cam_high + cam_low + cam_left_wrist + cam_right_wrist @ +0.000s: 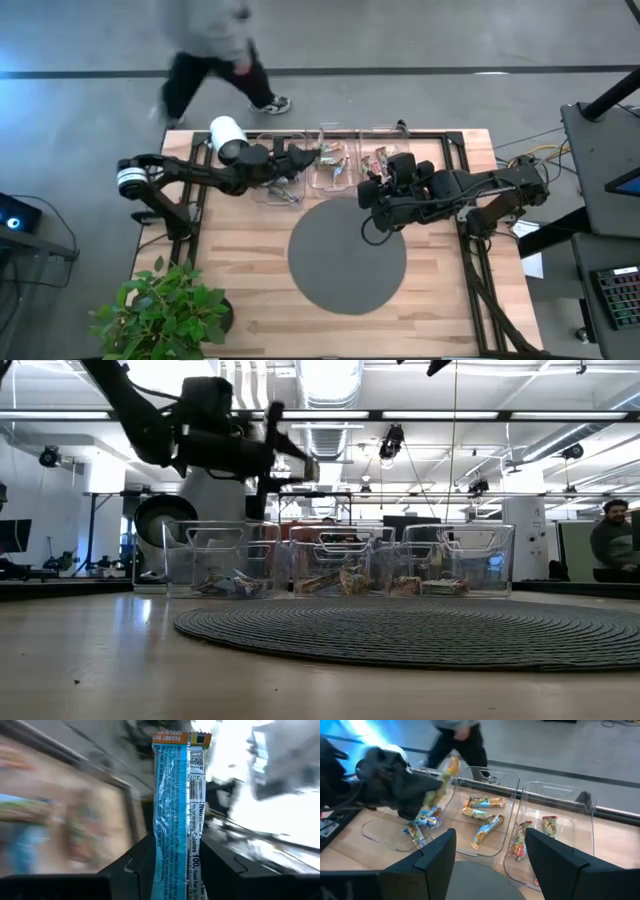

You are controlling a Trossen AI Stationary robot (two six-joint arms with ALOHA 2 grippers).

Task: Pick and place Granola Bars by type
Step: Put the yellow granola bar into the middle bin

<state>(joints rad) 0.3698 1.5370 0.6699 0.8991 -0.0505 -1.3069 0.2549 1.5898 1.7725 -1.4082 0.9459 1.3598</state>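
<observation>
My left gripper [308, 155] is above the left and middle clear bins, shut on a blue foil bar [175, 795] with an orange end; the right wrist view shows that bar [445, 777] in the air. The left bin [385, 837] holds blue bars [420, 822]. The middle bin [507, 777] holds tan-and-green bars [482, 802] and one bluish bar [487, 830]. In the right bin [585, 807] lie reddish bars [520, 840]. All of them lie flat on the bin floors. My right gripper [490, 860] is open, near the bins over the mat's far edge. My left gripper pinches the blue bar between its two fingers at the bar's near end [172, 867]. It comes roughly level from the table's left, and the bar runs lengthwise out past the fingertips. The bar is lifted clear above the bins, its orange end [172, 737] farthest out.
The three bins stand in a row at the table's far edge [330, 130]. A round grey mat [348, 255] lies in the middle of the table, and a potted plant [165, 310] stands at its near left corner. A person [215, 45] walks past beyond the far edge.
</observation>
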